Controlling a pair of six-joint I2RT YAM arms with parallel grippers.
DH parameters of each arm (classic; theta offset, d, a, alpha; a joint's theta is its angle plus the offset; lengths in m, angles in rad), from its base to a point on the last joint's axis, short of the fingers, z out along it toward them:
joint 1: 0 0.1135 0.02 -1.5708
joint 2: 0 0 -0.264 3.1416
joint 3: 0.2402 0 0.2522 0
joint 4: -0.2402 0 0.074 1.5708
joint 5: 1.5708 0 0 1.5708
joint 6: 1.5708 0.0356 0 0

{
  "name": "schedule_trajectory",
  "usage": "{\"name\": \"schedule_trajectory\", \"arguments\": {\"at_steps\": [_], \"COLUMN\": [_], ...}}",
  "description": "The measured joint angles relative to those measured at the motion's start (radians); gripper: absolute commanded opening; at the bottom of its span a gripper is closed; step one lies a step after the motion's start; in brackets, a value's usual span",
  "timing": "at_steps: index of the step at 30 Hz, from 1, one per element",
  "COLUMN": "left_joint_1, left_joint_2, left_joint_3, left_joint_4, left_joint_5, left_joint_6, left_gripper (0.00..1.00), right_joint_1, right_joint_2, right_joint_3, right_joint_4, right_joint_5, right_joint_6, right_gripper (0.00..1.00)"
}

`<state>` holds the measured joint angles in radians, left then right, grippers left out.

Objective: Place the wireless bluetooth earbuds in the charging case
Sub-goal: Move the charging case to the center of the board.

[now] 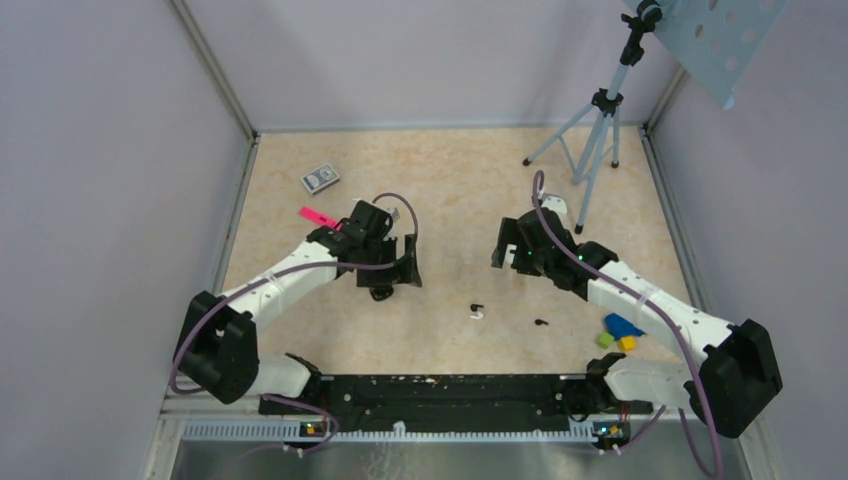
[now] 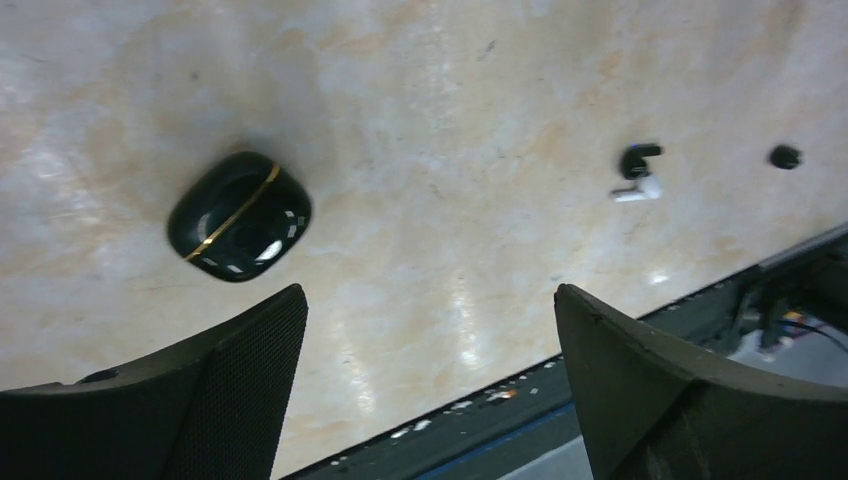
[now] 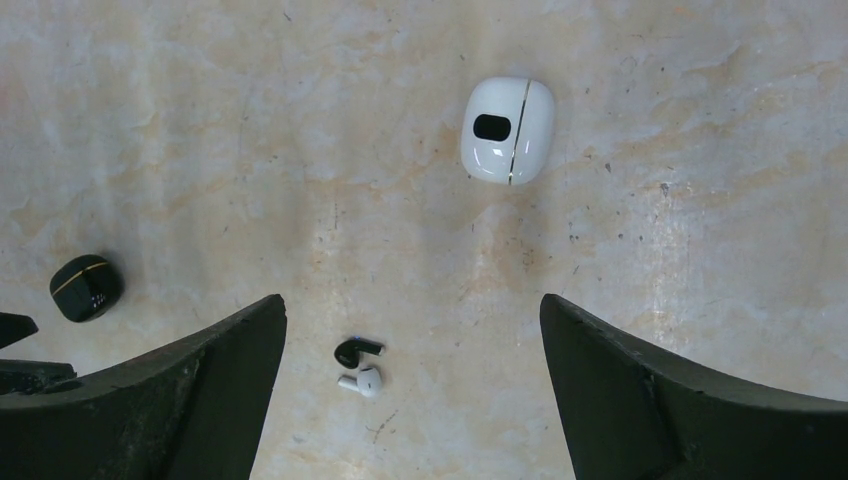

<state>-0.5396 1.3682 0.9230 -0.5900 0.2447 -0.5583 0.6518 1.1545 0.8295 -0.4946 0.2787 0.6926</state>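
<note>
A closed black charging case with a gold line (image 2: 240, 215) lies on the table, just beyond my left fingertip; it also shows in the right wrist view (image 3: 86, 287). A closed white charging case (image 3: 507, 130) lies ahead of my right gripper (image 3: 412, 310). A black earbud (image 3: 356, 350) and a white earbud (image 3: 362, 381) lie touching between the right fingers, on the table below them. They show in the top view (image 1: 476, 311), with a second black earbud (image 1: 541, 322) to the right. My left gripper (image 2: 428, 300) and right gripper are both open and empty, above the table.
A card deck (image 1: 320, 178) and a pink item (image 1: 318, 216) lie at the back left. A tripod (image 1: 595, 130) stands at the back right. Coloured blocks (image 1: 620, 330) lie by the right arm. A black rail (image 1: 450, 395) runs along the near edge.
</note>
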Motion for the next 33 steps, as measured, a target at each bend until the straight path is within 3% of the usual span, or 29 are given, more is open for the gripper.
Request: {"name": "schedule_trajectory", "arguments": {"at_steps": [7,13,23,33], "left_joint_1": [0.000,0.002,0.001,-0.010], "left_joint_2": [0.005,0.059,0.225,0.239], "left_joint_3": [-0.001,0.000,0.050,0.051], "left_joint_4": [-0.089,-0.090,-0.076,-0.069], "left_joint_5": [-0.185,-0.236,-0.187,-0.006], "left_joint_6": [0.126,0.231,0.360,0.272], "left_gripper": [0.99,0.99,0.99,0.99], "right_joint_1": [0.000,0.000,0.000,0.000], "right_joint_2": [0.002,0.013,0.027,0.028], "right_joint_3": [0.001,0.002,0.027,0.041], "right_joint_4": [0.000,-0.001,-0.050,-0.097], "right_joint_5": [0.001,0.001,0.051,0.124], "right_joint_6": [-0.003,-0.005,-0.038,-0.064], "right_gripper": [0.95,0.95,0.95,0.94]}}
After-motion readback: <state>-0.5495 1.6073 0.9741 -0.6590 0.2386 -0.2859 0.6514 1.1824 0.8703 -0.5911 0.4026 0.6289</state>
